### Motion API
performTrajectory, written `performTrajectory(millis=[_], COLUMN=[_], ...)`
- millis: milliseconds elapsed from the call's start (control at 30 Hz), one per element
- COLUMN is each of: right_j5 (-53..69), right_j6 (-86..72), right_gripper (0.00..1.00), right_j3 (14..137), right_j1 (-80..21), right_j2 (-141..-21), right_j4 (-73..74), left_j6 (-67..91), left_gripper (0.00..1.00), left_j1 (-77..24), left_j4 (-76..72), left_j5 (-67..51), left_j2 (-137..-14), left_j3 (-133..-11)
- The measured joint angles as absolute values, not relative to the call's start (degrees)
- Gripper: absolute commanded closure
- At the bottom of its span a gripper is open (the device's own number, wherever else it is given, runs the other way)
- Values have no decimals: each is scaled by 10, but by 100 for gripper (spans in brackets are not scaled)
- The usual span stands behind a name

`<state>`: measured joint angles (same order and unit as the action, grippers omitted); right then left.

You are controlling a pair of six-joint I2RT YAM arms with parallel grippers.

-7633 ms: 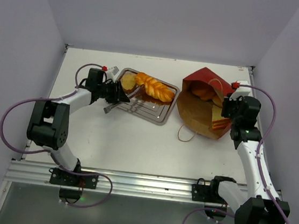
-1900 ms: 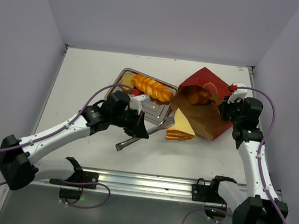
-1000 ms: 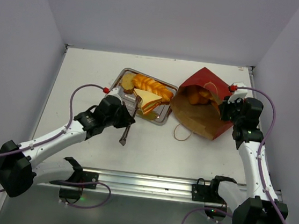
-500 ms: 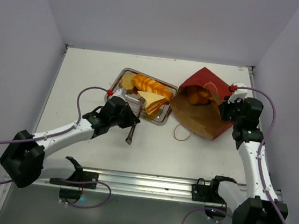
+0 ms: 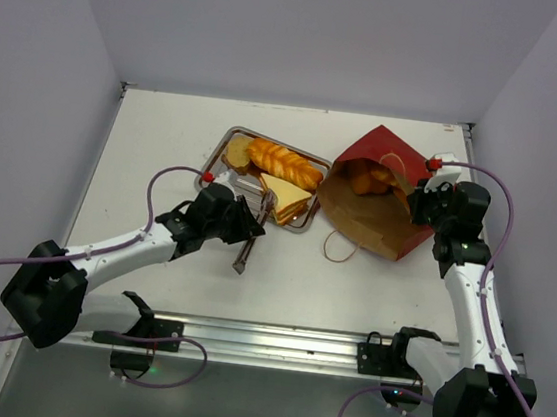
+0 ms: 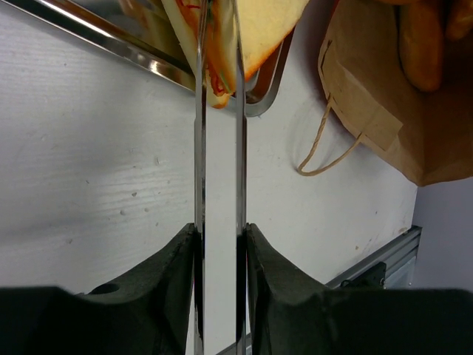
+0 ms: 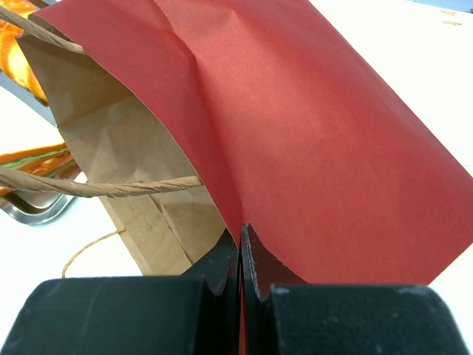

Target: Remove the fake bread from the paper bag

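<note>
White table [image 5: 166,135], contents as follows.

1. Left gripper [image 6: 219,255]: clamped on metal tongs [image 6: 200,148], tips at a pale sandwich slice [image 5: 285,197] on the near corner of the metal tray [image 5: 297,227], beside a braided loaf [image 5: 286,161].
2. Right gripper [image 7: 241,237]: pinched tight on the paper bag [image 5: 377,225] rim.
3. Orange fake bread [image 5: 370,182]: inside the bag (count unclear).

We judge the slice delivered. Next we would free the tongs and reach into the bag mouth.

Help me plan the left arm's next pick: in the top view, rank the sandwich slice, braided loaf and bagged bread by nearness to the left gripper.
From the left gripper:
1. sandwich slice, near-right corner of the tray
2. braided loaf, tray's far side
3. bagged bread, inside the paper bag, right
</note>
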<state>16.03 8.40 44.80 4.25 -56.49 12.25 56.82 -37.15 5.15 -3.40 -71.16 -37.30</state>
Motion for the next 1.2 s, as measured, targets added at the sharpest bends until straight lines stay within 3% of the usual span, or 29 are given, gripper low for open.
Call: performTrajectory(millis=[267,733,1200], right_j5=[160,160,160], right_j6=[84,84,84], right_gripper=[100,100,100], right_j3=[448,448,448], right_j1=[43,43,43], right_j2=[-565,-565,-565], right_j4=[123,123,123], left_j6=[564,535,484], left_gripper=[58,55,62], left_j1=[-371,-371,-371], left_j4=[52,107,156], left_j5=[-48,-40,-87], left_j2=[-710,-656,-603], left_j3=[-373,-388,-407])
